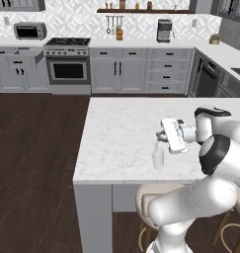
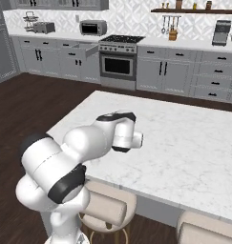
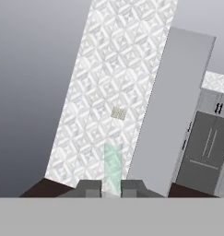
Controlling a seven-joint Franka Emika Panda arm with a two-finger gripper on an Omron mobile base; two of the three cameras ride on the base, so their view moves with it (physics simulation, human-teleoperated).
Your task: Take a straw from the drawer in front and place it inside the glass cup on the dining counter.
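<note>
Item: straw (image 3: 112,170), a thin, pale, faintly green-tinted stick, standing up between the two dark finger tips in the hand view; the gripper (image 3: 111,188) is pinching it narrowly near one end. Judged very light, stiff but crushable, smooth and apt to slip or swivel; a gentle hold close to the end is leaving most of its length free to enter the cup. Glass cup (image 1: 158,157): small clear tapered tumbler, upright near the front edge of the dining counter (image 1: 116,133), just below the gripper; likely light and easy to tip. Counter: polished white marble, grey-veined, flat rectangular slab. Drawer (image 1: 23,55): grey, standing open in the far cabinet run.
</note>
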